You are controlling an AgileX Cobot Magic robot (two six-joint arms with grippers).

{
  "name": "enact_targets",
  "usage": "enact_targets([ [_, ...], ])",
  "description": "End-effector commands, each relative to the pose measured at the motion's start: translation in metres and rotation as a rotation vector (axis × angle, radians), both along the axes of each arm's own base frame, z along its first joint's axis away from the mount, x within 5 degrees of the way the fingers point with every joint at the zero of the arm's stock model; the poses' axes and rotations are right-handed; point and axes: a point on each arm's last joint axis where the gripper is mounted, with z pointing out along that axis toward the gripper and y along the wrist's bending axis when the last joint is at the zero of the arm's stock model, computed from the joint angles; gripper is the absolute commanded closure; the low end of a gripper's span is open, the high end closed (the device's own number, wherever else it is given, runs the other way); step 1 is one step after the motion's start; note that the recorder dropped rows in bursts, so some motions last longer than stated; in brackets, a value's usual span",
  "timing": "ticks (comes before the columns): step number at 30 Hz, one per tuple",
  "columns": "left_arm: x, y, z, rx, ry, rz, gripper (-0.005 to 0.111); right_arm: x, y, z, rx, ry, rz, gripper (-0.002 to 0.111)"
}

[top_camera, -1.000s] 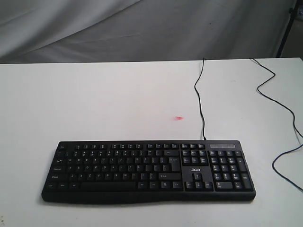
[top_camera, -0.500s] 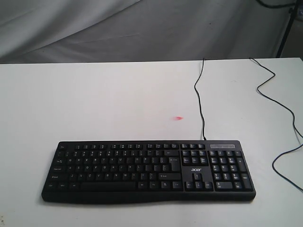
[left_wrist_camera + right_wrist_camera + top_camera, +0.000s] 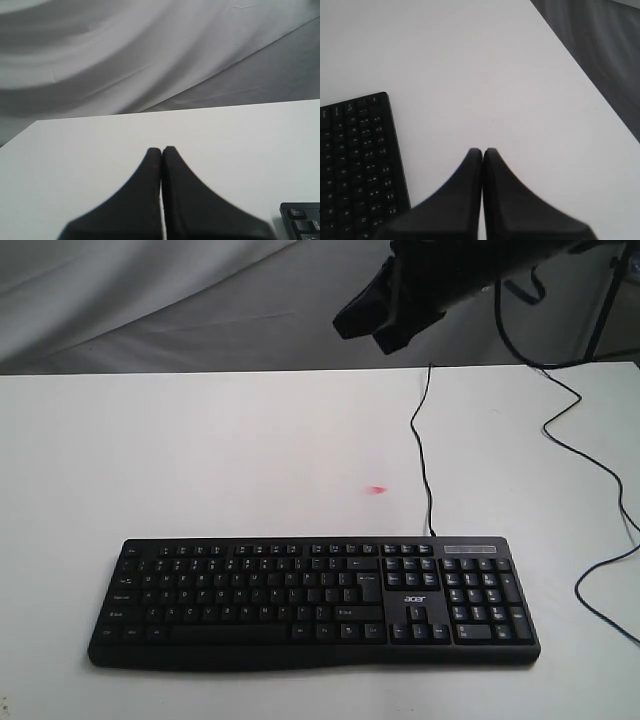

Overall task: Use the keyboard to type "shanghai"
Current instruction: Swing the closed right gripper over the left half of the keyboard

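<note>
The black acer keyboard lies flat near the front of the white table; its thin cable runs off toward the back. My right gripper is shut on nothing and hangs above bare table behind the keyboard. In the exterior view its dark arm reaches in from the top right, high above the table. My left gripper is shut and empty over bare table, with a keyboard corner at the frame's edge. The exterior view does not show the left arm.
A second black cable snakes across the table's right side. A small pink mark sits on the table behind the keyboard. Grey cloth hangs behind the table's back edge.
A dark arm has come into the exterior view at the top right, where there was none before. The keyboard and cables have not moved.
</note>
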Motion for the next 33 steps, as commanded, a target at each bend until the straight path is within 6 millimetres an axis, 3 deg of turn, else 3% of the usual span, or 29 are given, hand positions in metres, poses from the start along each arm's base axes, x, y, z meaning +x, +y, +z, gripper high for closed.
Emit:
enact_targets([
  [1,0.000,0.000,-0.001,-0.004,0.003,-0.004,0.106,-0.003,0.012,-0.015,0.054,-0.022,0.041,0.108],
  [13,0.000,0.000,-0.001,-0.004,0.003,-0.004,0.106,-0.027,0.092,-0.055,-0.035,-0.038,0.194,0.108],
  [23,0.000,0.000,-0.001,-0.004,0.003,-0.004,0.106,-0.051,0.155,-0.053,-0.025,-0.068,0.299,0.108],
  [33,0.000,0.000,-0.001,-0.004,0.003,-0.004,0.106,-0.073,0.193,-0.053,-0.019,-0.075,0.376,0.108],
])
